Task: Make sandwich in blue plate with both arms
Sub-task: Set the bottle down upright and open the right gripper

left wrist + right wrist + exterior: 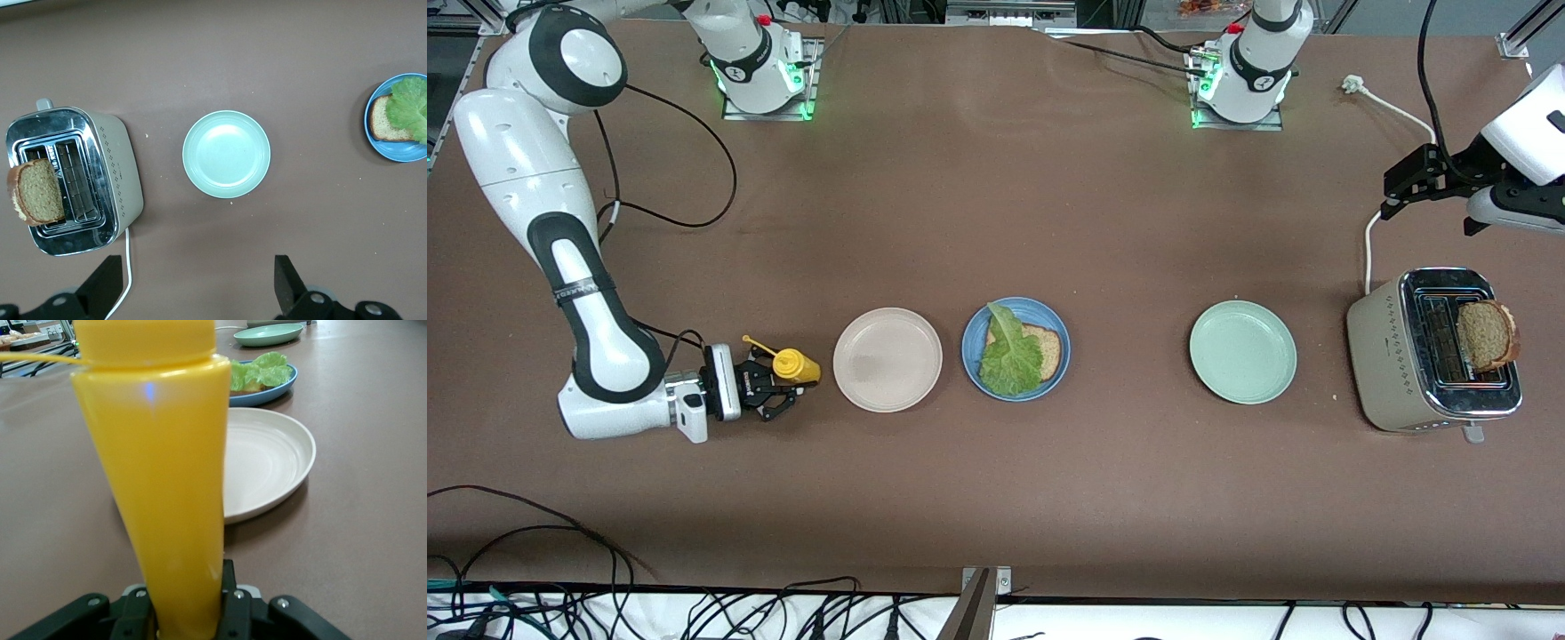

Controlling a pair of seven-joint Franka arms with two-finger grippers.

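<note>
Blue plate (1054, 322) mid-table holding one bread slice (1043, 347) under a lettuce leaf (1009, 354), between beige plate (887, 359) and green plate (1242, 351), second slice (1485, 334) in toaster (1383, 356), right gripper (776, 391) pinching yellow mustard bottle (793, 364) beside beige plate, left gripper (1400, 188) spread wide above toaster.

Even, bright overhead light fills all three views, leaving only soft, short shadows under the plates and the toaster (1432, 351) on the brown desk (996, 498). A small glare spot sits on the yellow bottle (167, 487), which looms slightly blurred in the right wrist view. The toaster's chrome top gleams, and green lamps glow at the arm bases toward 12 o'clock.
</note>
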